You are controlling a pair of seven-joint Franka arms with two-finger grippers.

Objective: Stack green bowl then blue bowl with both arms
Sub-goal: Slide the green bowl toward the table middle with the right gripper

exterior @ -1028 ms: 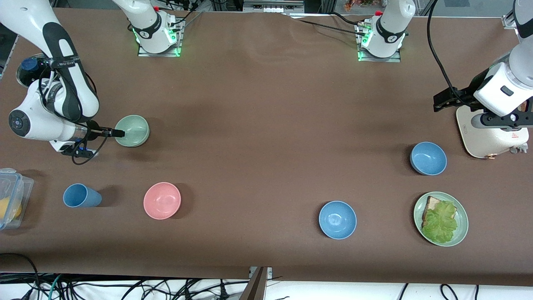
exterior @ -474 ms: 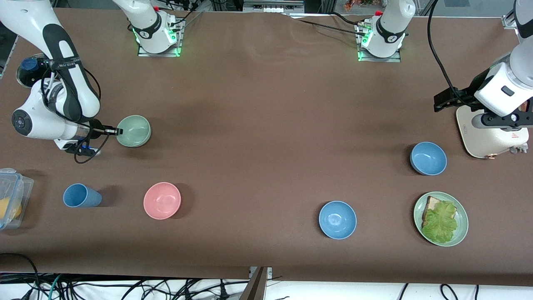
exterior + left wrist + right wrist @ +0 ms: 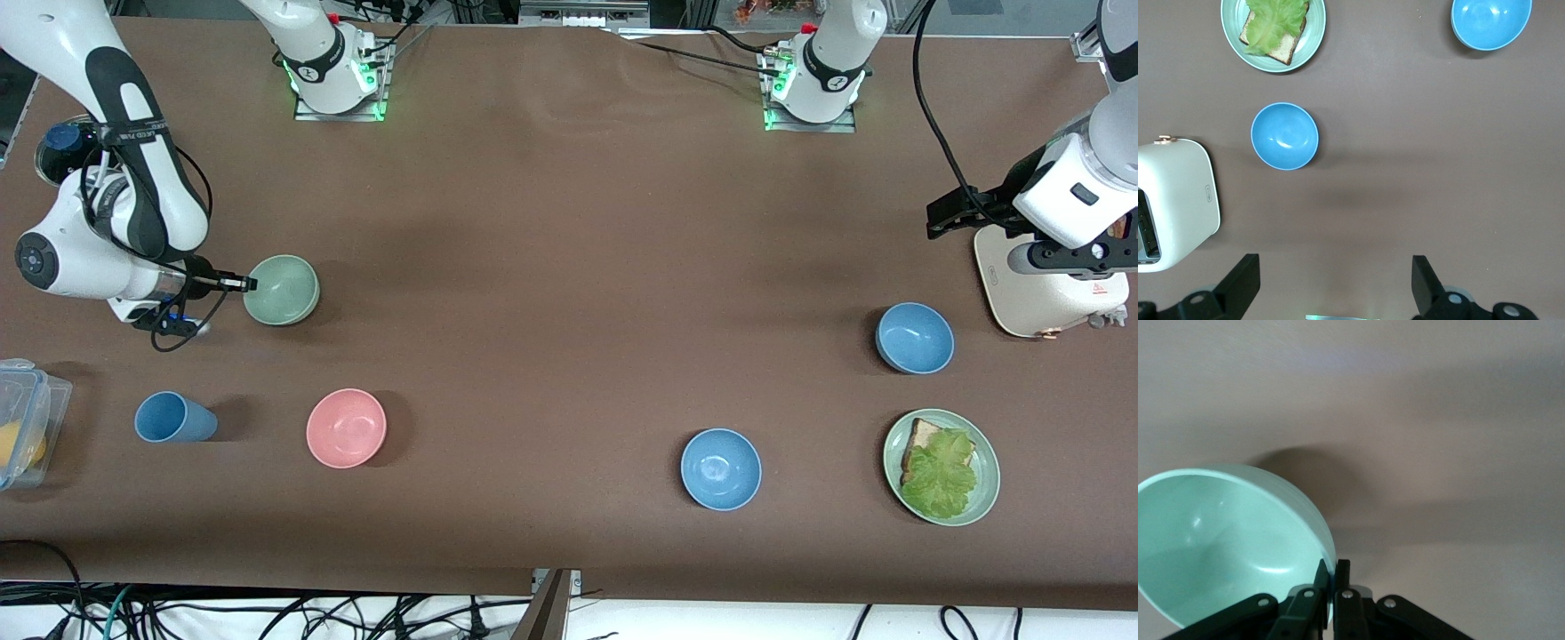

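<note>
Right now my right hand [image 3: 238, 284] is pinched tight on the rim of the green bowl [image 3: 283, 290], one finger inside the lip and one outside, as the right wrist view shows with the thin wall caught between the closed tips [image 3: 1333, 577]. I hold it by the edge because a bowl this wide offers nothing else to clamp, and a rim grip leaves the underside free to settle into another bowl. The green bowl sits toward the right arm's end of the table [image 3: 551, 249], farther from the front camera than the pink bowl [image 3: 346, 428] and the blue cup [image 3: 173, 418]; it looks tipped slightly in my grip (I cannot say whether it has fully left the table).

My left hand [image 3: 1331, 290] waits spread wide, high over the toaster [image 3: 1049, 284] at the left arm's end, holding nothing. From there it looks down on the blue bowls, which I judge is the reason for parking it so: its turn comes with the blue one.

Counting: one green bowl, one pink bowl, two blue bowls, the nearer blue bowl [image 3: 721, 468] and the farther blue bowl [image 3: 915, 338], one blue cup, one pale-green plate [image 3: 986, 493] with toast and lettuce, one toaster, one clear plastic box [image 3: 27, 418] at the table's edge, and one dark round thing [image 3: 62, 142] half hidden by my right arm.
</note>
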